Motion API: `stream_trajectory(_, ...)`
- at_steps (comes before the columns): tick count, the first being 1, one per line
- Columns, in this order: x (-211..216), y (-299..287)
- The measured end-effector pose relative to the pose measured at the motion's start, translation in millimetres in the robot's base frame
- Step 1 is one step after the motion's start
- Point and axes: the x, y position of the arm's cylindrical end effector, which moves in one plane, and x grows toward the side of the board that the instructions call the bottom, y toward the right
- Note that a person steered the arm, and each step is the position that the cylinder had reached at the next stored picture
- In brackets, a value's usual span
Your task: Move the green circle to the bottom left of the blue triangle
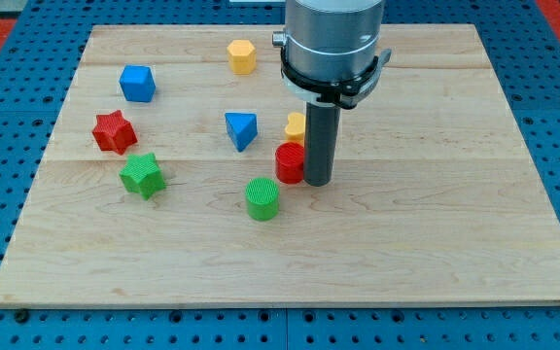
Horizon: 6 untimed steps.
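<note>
The green circle point(262, 198) stands on the wooden board near the middle, below and a little right of the blue triangle point(241, 130). My tip point(317, 182) rests on the board to the right of the green circle, touching or almost touching the right side of a red cylinder point(289, 162). The tip is apart from the green circle. A yellow block point(296, 126) sits just behind the red cylinder, partly hidden by the rod.
A blue cube point(137, 84) and a red star point(114, 131) lie at the view's left. A green star point(143, 176) is below them. A yellow hexagon point(242, 56) sits near the top. The board's edge point(280, 299) runs along the bottom.
</note>
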Motion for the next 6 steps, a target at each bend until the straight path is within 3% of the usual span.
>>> stream_trajectory(1,23.1,70.3)
stream_trajectory(2,44.5,92.3)
stream_trajectory(6,47.7,62.8)
